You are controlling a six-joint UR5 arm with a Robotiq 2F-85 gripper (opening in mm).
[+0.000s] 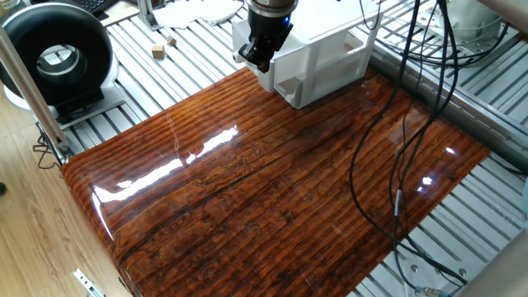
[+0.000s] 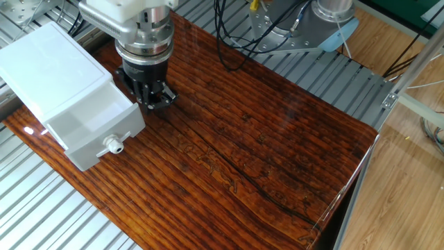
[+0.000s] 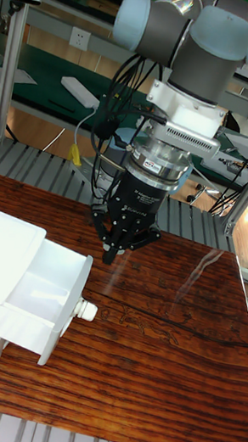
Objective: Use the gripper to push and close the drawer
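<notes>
The white drawer [image 2: 97,132] stands pulled out of its white cabinet [image 2: 48,59], and its front panel carries a small knob [image 2: 111,144]. My black gripper [image 2: 154,102] hangs low over the wooden board, just beside the drawer's side wall near the cabinet, its fingers shut together with nothing held. In the tall fixed view the gripper [image 3: 111,254] is behind and slightly right of the drawer [image 3: 49,301], above the front panel, apart from it. In one fixed view the gripper [image 1: 260,59] sits at the left corner of the drawer [image 1: 318,74].
A glossy wooden board [image 1: 272,190] covers the slatted metal table. A black round device [image 1: 54,54] and a small wooden block [image 1: 158,49] lie off the board's far left. Black cables [image 1: 396,132] hang over the right side.
</notes>
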